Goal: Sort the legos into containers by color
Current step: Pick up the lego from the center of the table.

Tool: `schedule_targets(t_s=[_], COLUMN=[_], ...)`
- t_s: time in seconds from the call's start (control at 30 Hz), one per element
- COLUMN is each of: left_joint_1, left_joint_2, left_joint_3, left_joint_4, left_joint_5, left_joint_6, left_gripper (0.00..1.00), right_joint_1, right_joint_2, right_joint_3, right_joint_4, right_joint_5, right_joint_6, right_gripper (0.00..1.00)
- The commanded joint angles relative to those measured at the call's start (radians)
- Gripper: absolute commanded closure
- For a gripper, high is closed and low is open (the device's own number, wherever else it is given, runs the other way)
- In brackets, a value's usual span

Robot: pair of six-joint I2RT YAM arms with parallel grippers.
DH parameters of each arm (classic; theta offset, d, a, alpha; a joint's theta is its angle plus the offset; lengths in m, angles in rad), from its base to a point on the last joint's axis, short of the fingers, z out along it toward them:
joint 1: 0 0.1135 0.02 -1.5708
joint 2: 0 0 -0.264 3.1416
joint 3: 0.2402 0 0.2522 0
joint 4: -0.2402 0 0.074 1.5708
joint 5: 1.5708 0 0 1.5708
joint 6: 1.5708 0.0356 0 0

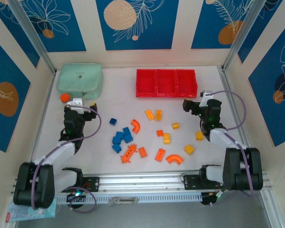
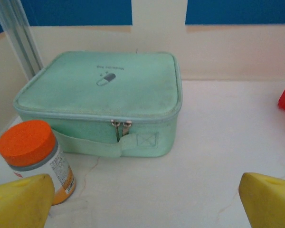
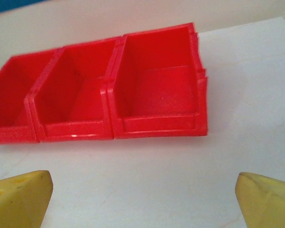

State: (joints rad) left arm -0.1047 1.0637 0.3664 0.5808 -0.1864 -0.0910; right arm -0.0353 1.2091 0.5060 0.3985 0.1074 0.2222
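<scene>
The legos lie scattered over the middle of the white table: a blue cluster [image 1: 122, 139], a long studded orange piece [image 1: 128, 154], orange arches [image 1: 174, 158], and yellow blocks [image 1: 158, 114] towards the right. The containers [image 1: 166, 83], three joined red bins, stand at the back; in the right wrist view their insides [image 3: 156, 118] show nothing in them. My left gripper [image 1: 83, 107] hovers at the left, open [image 2: 147, 202], facing the mint case. My right gripper [image 1: 195, 100] is at the right, open [image 3: 145, 199], just short of the bins, nothing between its fingers.
A mint-green zipped case [image 1: 80, 78] sits at the back left, with an orange-capped bottle [image 2: 35, 156] just in front of it near my left fingertip [image 2: 19, 202]. Walls close in the table on three sides.
</scene>
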Motion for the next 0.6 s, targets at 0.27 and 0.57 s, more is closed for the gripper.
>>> schedule_targets(t_s=[0.27,0.57], left_joint_1=[0.019,0.017], left_joint_2=[-0.18,-0.287], left_joint_3=[-0.037,0.058], left_joint_4=[-0.204,-0.529], left_joint_5=[0.092,0.185], left_joint_6=[-0.476,-0.488], left_gripper=[0.01,0.01], right_joint_1=[-0.101,-0.022], right_joint_2=[-0.128,-0.137], right_joint_3=[0.079,0.128], right_joint_4=[-0.459,-0.592], right_joint_5=[-0.128,-0.177], right_joint_6=[0.428,0.394], right_gripper=[0.01,0.01])
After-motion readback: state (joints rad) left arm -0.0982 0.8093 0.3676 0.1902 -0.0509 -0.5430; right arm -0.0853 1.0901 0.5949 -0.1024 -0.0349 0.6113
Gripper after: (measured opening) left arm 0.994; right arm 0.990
